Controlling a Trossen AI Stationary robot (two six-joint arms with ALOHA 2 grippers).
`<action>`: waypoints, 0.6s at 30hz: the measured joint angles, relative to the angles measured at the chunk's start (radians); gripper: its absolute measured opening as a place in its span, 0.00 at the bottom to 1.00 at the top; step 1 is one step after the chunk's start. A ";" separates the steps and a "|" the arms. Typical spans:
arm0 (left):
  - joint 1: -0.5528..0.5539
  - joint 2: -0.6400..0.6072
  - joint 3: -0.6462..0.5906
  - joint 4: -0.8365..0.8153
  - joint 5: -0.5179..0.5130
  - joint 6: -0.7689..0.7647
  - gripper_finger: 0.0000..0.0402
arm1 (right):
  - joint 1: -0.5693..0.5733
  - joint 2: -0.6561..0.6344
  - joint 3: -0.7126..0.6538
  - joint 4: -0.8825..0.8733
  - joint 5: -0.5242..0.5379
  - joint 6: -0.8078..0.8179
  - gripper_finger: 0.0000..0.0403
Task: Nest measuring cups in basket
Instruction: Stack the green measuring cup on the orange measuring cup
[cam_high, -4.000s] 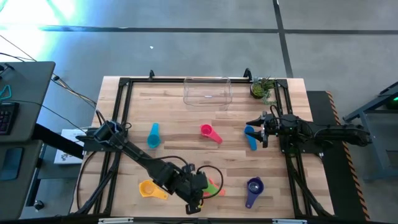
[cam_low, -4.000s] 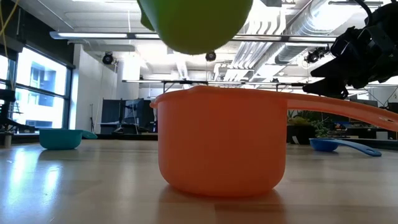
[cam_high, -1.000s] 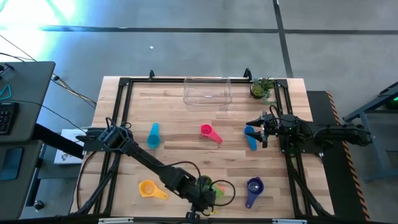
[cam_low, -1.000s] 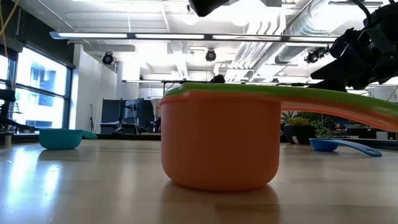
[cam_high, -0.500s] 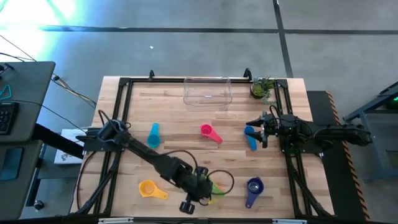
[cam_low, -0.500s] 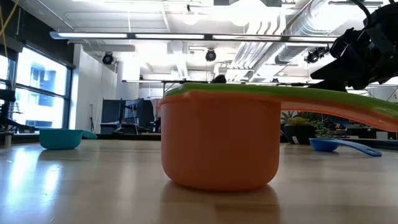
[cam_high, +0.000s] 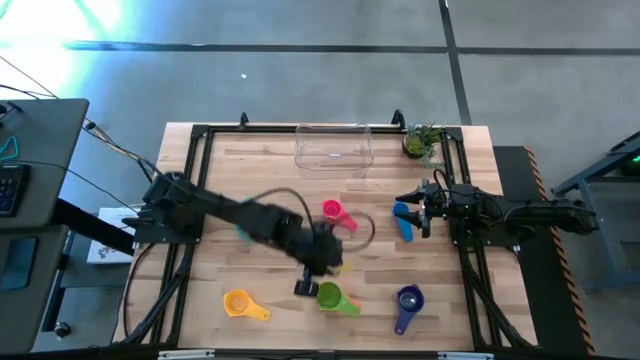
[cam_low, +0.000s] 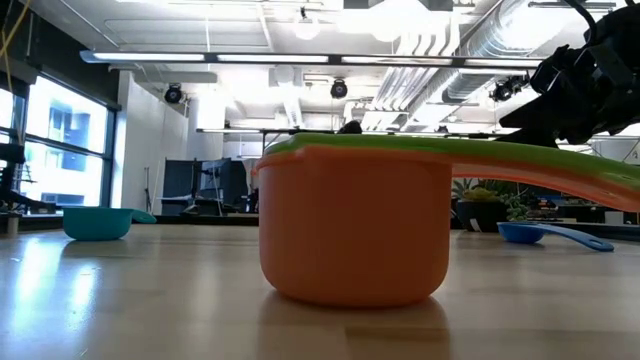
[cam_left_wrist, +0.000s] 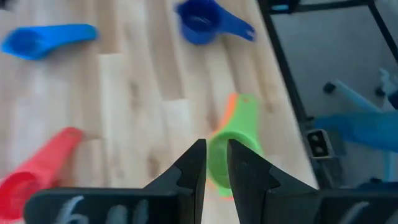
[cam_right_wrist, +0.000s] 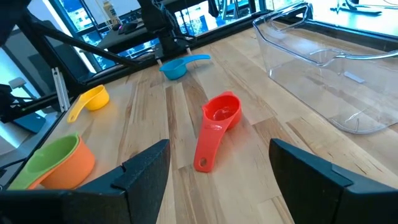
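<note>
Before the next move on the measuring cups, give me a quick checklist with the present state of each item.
1. Green plastic cup seated in orange plastic cup: ok, rims flush in the low view.
2. Left gripper free of that pair: ok, fingers slightly apart, nothing between them.
3. Clear plastic rectangular basket ready: ok, at the far edge, nothing in it.
4. Right gripper ready: ok, open, beside the blue cup.
5. Other cups nested: not ok; red-pink cup, yellow cup, purple cup, teal cup and the blue one lie apart.
</note>
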 joint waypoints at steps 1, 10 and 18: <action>0.018 -0.009 0.000 -0.001 -0.001 0.009 0.13 | 0.000 0.000 0.000 0.000 0.000 0.000 0.66; 0.167 -0.044 0.000 -0.033 0.000 0.000 0.14 | 0.000 0.000 0.000 0.002 0.016 -0.039 0.66; 0.242 -0.079 -0.001 -0.219 0.000 -0.081 0.14 | 0.000 0.000 0.000 0.009 0.033 -0.089 0.66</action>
